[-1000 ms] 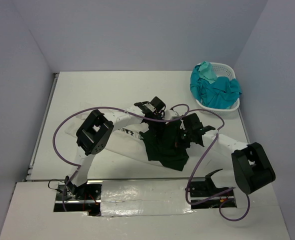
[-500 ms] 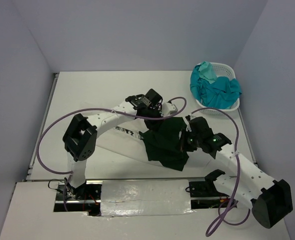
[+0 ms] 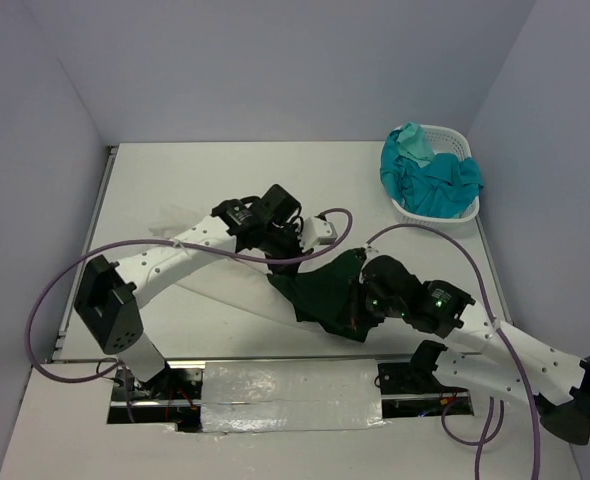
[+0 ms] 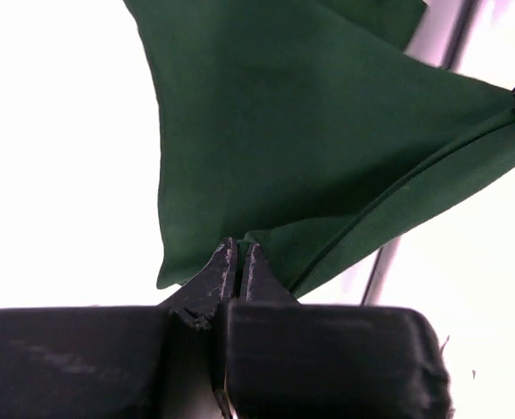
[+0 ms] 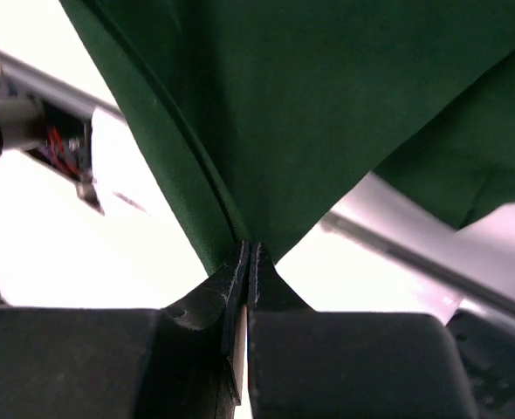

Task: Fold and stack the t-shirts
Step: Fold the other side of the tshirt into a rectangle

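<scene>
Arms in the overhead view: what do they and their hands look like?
The left arm and right arm are white links with bulky black joints. A purple cable loops alongside each. Small green lights glow near the right wrist. The left hand and right hand have black tapered fingers on blocky black bodies.

Dark green t-shirt (image 3: 327,296) and teal t-shirt (image 3: 433,182) are plain, basket (image 3: 445,214) white.

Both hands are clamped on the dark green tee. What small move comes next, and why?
Likely lay the tee down on the table and open both hands. The left hand and right hand are each shut on an edge of the dark green tee, and between them it hangs stretched and mostly smooth over the table. Laying it down stretched should help it lie flat.
</scene>
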`<state>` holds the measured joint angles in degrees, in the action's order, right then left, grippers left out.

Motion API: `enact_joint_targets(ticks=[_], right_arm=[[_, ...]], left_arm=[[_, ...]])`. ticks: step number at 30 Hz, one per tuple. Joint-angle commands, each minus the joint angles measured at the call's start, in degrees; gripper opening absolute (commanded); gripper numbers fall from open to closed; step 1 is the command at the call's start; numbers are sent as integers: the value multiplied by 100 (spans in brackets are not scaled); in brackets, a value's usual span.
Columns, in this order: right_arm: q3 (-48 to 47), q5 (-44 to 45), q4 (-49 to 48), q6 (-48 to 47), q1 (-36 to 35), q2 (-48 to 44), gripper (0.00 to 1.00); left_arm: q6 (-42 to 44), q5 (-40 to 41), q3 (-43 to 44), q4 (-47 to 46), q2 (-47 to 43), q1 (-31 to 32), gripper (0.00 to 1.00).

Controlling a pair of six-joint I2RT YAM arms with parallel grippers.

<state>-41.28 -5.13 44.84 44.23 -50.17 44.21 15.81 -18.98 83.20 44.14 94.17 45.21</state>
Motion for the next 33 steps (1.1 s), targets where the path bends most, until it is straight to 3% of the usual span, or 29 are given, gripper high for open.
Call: enact_joint_targets(ticks=[1, 5, 8, 12, 16, 22, 27, 33], right_arm=[[-135, 38, 658, 613, -423, 9, 0], [101, -155, 220, 719, -564, 202, 0], [76, -85, -62, 553, -258, 368, 0], [155, -234, -440, -96, 1259, 764, 0], [-11, -112, -993, -702, 1878, 1335, 0], [-293, 196, -1521, -1188, 2125, 2688, 0], [-460, 433, -1741, -1232, 2511, 3093, 0], [-811, 460, -1979, -1522, 2583, 3629, 0]], left_arm=[[291, 53, -268, 16, -153, -39, 0], [151, 70, -357, -255, 75, -30, 0], [62, 166, -252, -327, 373, -39, 0], [-446, 799, -156, -704, 733, -240, 0], [-974, 975, 82, -1003, 1102, -556, 0], [-1265, 1116, 442, -1320, 1708, -557, 0], [-1318, 1572, 706, -1285, 2087, -575, 0], [-1414, 1556, 540, -1399, 2079, -584, 0]])
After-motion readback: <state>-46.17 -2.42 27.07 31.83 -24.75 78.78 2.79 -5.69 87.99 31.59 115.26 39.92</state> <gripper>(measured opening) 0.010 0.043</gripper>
